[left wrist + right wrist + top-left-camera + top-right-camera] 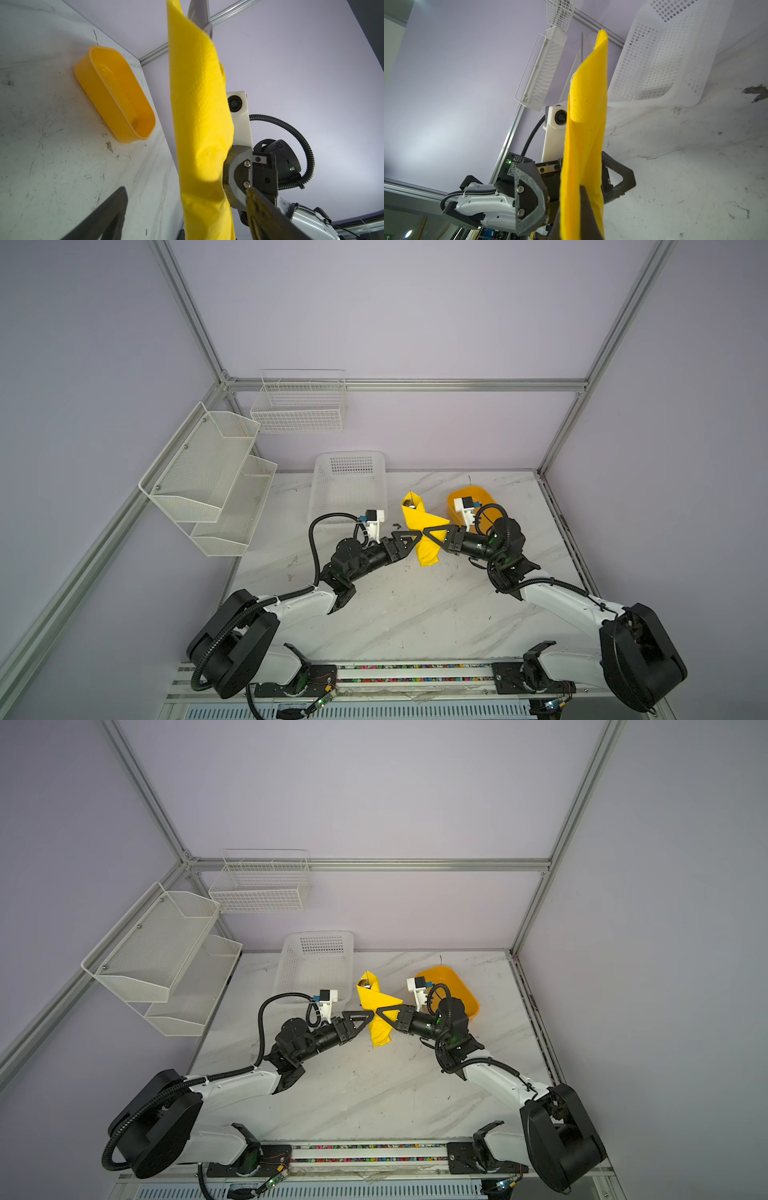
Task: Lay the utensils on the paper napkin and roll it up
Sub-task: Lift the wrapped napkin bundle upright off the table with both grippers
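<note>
Right gripper (228,166) is clamping fully shut on the paper napkin (428,553) about mid-length, so it's carrying the whole roll alone. Left gripper (417,536) is sitting wide open with one finger either side of the roll, gripping nothing (left wrist view is showing clear gaps on both sides). Roll is hanging tilted in the air between the two arms, over the table (415,614), between the white basket (349,485) and the orange tub (478,495), far end pointing up; can't tell whether the near end is touching the marble. The utensils (409,502) are riding inside, metal glinting in the upper open end, and what looks like a grey blade tip (199,14) is poking out past the paper in the left wrist view. Risks I'm seeing: slick metal in thin paper with both ends open, so with any more tilt the cutlery is sliding out the low end. One flap is trailing loose toward the right arm, so the wrap is likely unwinding if nothing's pressing it. A single pinch is taking all the weight, so the paper is prone to tearing there. If the left jaws are closing off-centre, they're shoving the roll sideways against that pinch instead of gripping it.
</note>
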